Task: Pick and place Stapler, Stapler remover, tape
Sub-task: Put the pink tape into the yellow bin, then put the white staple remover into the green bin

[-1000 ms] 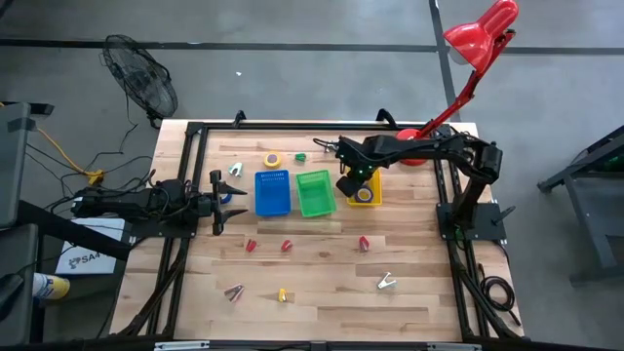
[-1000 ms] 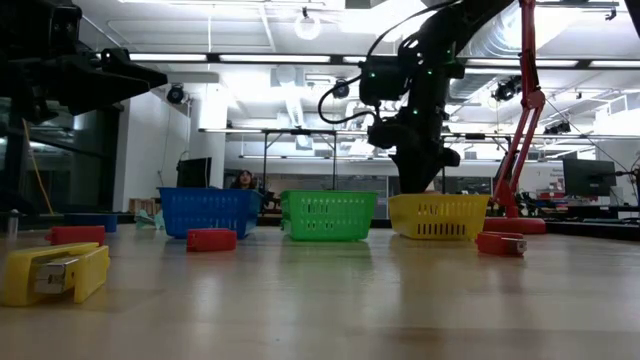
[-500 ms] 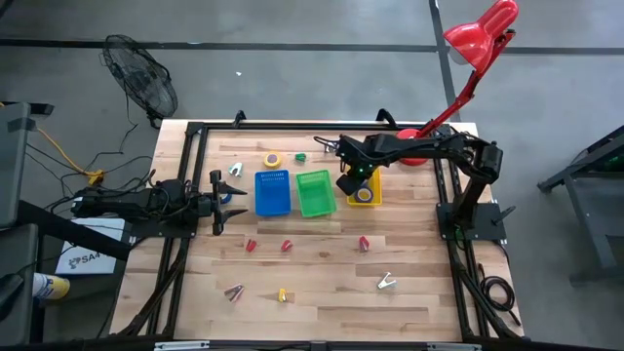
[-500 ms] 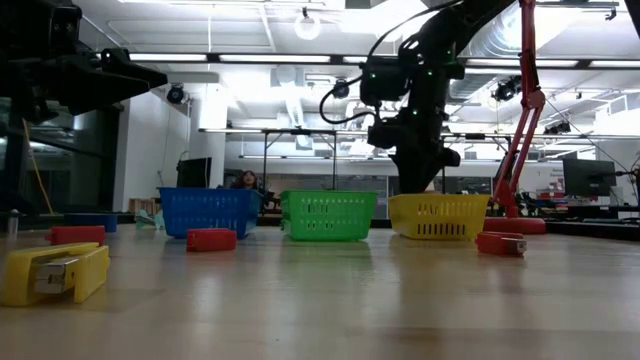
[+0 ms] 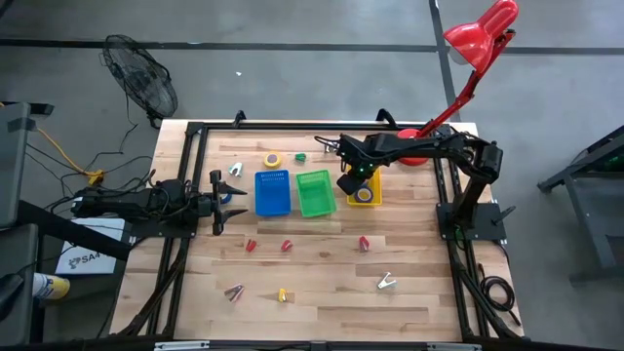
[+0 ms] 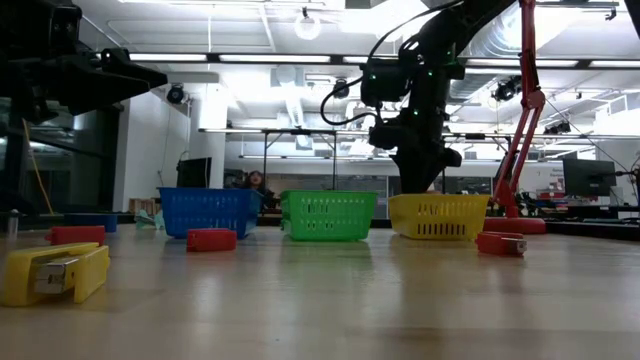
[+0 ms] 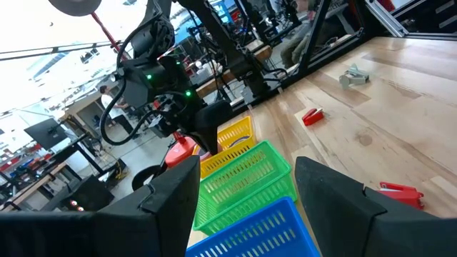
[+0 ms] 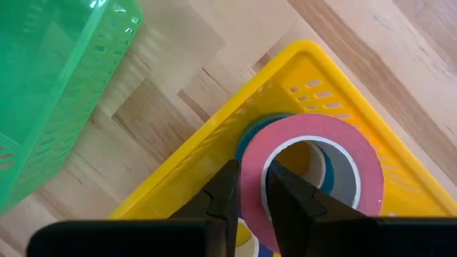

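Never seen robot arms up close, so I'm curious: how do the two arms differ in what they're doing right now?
The right gripper hangs over the yellow basket, its fingers narrowly pinching a pink tape roll. The left gripper waits at the table's left edge beside the blue basket, fingers apart and empty. Both are dark, two-fingered arms.

The right gripper (image 8: 248, 187) sits low inside the yellow slotted plastic bin (image 5: 368, 198), hemmed by its walls and a pink tape roll (image 8: 314, 168), with the green plastic bin (image 5: 314, 192) just beside; bare wooden tabletop (image 5: 322, 278) lies nearer the front.
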Controlling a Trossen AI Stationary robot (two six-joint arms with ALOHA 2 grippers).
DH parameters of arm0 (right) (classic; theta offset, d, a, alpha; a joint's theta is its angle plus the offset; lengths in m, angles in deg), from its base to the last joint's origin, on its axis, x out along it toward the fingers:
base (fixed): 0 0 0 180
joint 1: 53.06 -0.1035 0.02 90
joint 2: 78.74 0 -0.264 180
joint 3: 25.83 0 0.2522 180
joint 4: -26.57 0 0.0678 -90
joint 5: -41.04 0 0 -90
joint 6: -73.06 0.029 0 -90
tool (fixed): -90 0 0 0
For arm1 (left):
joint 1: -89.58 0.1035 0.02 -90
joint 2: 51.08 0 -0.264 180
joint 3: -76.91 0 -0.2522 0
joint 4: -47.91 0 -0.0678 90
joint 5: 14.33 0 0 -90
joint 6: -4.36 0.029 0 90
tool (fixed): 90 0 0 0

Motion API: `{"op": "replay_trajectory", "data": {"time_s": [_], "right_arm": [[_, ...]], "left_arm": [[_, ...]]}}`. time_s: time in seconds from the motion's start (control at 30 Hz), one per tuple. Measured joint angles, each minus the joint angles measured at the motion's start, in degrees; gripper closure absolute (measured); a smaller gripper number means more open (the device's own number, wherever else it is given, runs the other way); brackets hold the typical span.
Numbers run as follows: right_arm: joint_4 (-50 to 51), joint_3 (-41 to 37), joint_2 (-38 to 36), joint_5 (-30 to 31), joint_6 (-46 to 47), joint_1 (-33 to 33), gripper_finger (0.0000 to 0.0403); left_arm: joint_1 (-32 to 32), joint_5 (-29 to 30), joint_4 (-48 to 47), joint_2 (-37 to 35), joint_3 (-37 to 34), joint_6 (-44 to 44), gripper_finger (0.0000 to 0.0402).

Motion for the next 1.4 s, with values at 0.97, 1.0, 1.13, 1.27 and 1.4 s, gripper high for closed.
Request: {"op": "replay_trajectory", "data": {"time_s": [0.97, 1.0, 1.13, 1.27, 1.4], "right_arm": [[1.3, 0.0, -2.1, -0.4, 0.2, 0.3, 0.0263], [1.6, 0.0, -2.3, -0.2, 0.2, 0.4, 0.0259], [2.3, 0.0, -3.4, -0.2, 0.2, 0.4, 0.0244], [2.6, 0.0, -4.6, -0.3, 0.2, 0.3, 0.0234], [3.1, 0.0, -6.1, -0.3, 0.2, 0.3, 0.0229]], "left_arm": [[0.0, 0.0, 0.0, 0.0, 0.0, 0.0, 0.0175], [0.0, 0.0, 0.0, 0.0, 0.0, 0.0, 0.0175], [0.0, 0.0, 0.0, 0.0, 0.0, 0.0, 0.0175], [0.0, 0.0, 0.0, 0.0, 0.0, 0.0, 0.0175], [0.0, 0.0, 0.0, 0.0, 0.0, 0.0, 0.0175]]}}
